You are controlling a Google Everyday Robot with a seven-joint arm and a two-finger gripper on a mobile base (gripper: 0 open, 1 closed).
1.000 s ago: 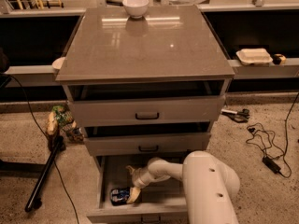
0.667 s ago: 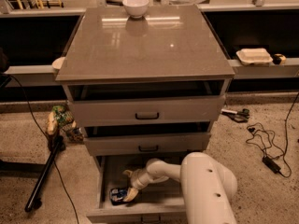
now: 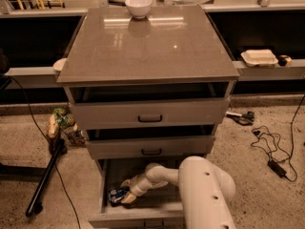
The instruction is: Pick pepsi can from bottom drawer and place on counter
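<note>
Pepsi can point(image 3: 115, 196): lying in bottom drawer point(image 3: 157, 203), touching end effector point(image 3: 125, 193) at its left, long axis apparently crosswise; grasp state cannot be told.

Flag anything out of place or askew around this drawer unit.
The small blue pepsi can seems to lie on its side at the left of the narrow grey bottom drawer, with the gripper right at it. A loose black cable sprawls on the floor to the right.
</note>
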